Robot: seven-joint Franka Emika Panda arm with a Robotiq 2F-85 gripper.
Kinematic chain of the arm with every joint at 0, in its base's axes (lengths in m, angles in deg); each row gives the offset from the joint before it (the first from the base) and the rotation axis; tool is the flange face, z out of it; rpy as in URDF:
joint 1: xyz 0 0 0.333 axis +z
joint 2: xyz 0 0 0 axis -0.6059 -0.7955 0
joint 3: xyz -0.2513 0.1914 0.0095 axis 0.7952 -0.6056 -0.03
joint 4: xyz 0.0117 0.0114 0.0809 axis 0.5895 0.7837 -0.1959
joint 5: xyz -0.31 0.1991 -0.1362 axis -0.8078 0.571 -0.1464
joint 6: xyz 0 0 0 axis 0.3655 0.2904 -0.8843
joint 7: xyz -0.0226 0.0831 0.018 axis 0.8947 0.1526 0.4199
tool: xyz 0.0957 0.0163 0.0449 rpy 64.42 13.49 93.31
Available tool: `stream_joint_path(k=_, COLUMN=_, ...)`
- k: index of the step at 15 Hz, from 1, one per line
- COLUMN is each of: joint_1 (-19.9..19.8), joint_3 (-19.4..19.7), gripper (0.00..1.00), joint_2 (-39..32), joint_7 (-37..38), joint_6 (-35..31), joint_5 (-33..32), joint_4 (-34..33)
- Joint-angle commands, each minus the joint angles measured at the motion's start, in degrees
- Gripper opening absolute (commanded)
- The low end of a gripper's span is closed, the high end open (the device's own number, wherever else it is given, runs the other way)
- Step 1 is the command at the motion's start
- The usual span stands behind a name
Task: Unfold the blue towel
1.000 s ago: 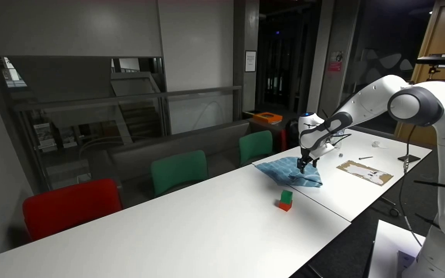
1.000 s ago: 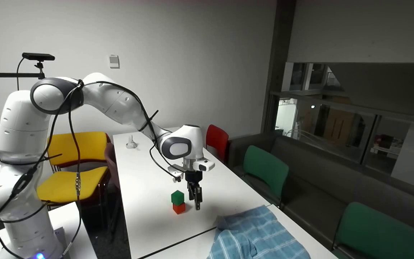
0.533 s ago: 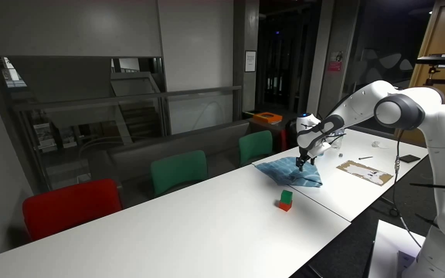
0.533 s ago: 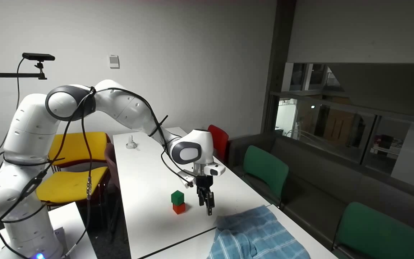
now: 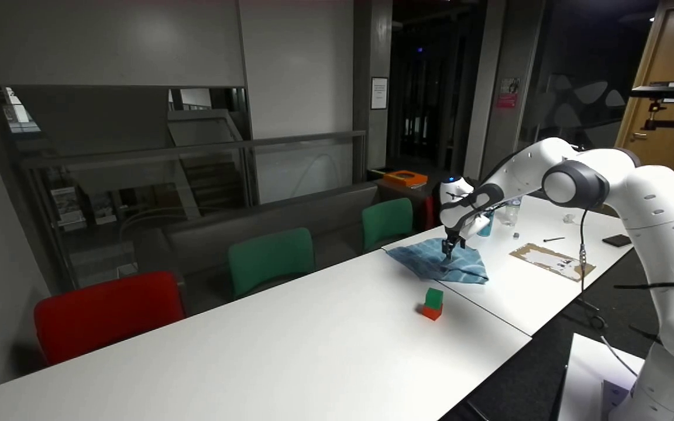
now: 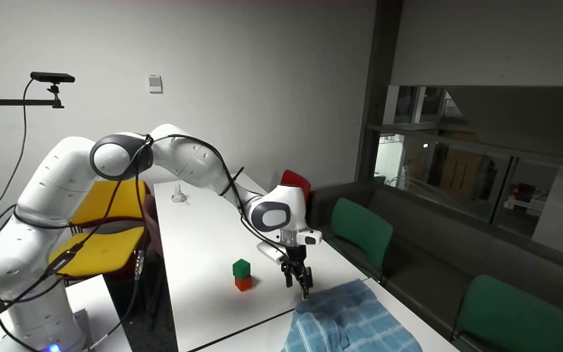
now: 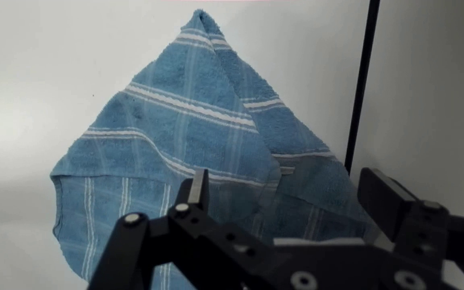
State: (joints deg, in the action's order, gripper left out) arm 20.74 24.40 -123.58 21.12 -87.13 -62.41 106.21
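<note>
A towel (image 6: pixel 352 320) partly spread, its folds left to open

In an exterior view, the towel lies rumpled across the seam (image 6: pixel 241 330) of the white table (image 6: pixel 203 230); I'd call the job roughly half done. A hard-edged green block (image 6: pixel 241 268) on a red block (image 6: pixel 243 283) stands nearby. The gripper (image 6: pixel 297 287) hangs by the towel's edge; touching or not, I can't tell.

In an exterior view, the towel looks limp, uneven-edged.

In the wrist view, I see fuzzy pile and white stripes; one layer overlaps another along a slanting line. The fingers (image 7: pixel 379 199) stand wide apart, gripping nothing. Pulling those layers flat remains, I judge.
</note>
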Motion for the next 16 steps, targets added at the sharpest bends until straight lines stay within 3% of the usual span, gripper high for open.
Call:
stream_joint_path(k=1, joint_1=-1.7, joint_3=-1.6, gripper=1.00, joint_2=-4.9, joint_7=-5.1, joint_6=3.2, joint_5=0.7, joint_4=-7.5)
stream_joint_path(k=16, joint_1=-4.7, joint_3=-2.4, gripper=1.00, joint_2=-17.3, joint_7=-9.2, joint_6=14.5, joint_5=1.1, joint_4=-24.6)
